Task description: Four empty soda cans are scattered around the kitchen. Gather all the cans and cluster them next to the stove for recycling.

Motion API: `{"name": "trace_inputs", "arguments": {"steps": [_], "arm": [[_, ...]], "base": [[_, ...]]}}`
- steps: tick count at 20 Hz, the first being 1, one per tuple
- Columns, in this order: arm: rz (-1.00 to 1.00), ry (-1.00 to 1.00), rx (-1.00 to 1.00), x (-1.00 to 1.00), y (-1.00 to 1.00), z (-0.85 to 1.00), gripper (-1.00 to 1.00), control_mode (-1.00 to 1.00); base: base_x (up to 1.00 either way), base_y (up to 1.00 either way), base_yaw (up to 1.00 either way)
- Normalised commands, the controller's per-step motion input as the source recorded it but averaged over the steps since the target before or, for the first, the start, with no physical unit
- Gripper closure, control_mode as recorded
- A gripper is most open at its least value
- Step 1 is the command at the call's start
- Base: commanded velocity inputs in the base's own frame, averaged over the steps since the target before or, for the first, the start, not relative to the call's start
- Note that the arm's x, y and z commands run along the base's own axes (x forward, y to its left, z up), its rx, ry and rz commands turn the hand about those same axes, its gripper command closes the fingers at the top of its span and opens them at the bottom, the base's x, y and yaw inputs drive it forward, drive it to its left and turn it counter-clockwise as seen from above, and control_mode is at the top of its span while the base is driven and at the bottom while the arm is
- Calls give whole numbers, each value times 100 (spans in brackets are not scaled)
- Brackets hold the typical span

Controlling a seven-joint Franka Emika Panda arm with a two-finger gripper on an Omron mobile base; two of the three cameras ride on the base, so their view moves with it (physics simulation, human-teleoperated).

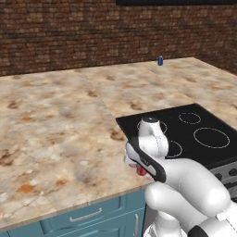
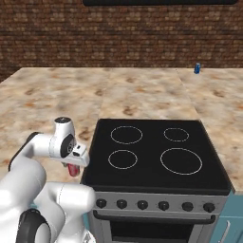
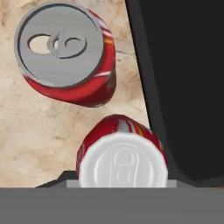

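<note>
Your gripper (image 2: 73,167) is closed on a red can (image 3: 122,159), held low over the counter (image 1: 55,125) just left of the stove (image 2: 152,152). A second red can (image 3: 65,52) already stands there, close beside it. A blue can (image 1: 160,60) remains far back on the counter; the fourth can's whereabouts can't be judged.

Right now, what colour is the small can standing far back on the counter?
Blue. The far can shows it best in the left base view, near the brick wall.
</note>
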Motion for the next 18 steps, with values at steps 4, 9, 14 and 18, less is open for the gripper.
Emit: {"name": "trace_inputs", "arguments": {"steps": [4,9,14,18], "arm": [[0,0,0,0,0,-21,100,-100],[0,0,0,0,2,-9,100,-100],[1,1,0,-15,5,0,100,-100],[0,0,0,-3,0,0,100,-100]], "base": [[0,0,0],[0,0,0],[0,0,0],[0,0,0]]}}
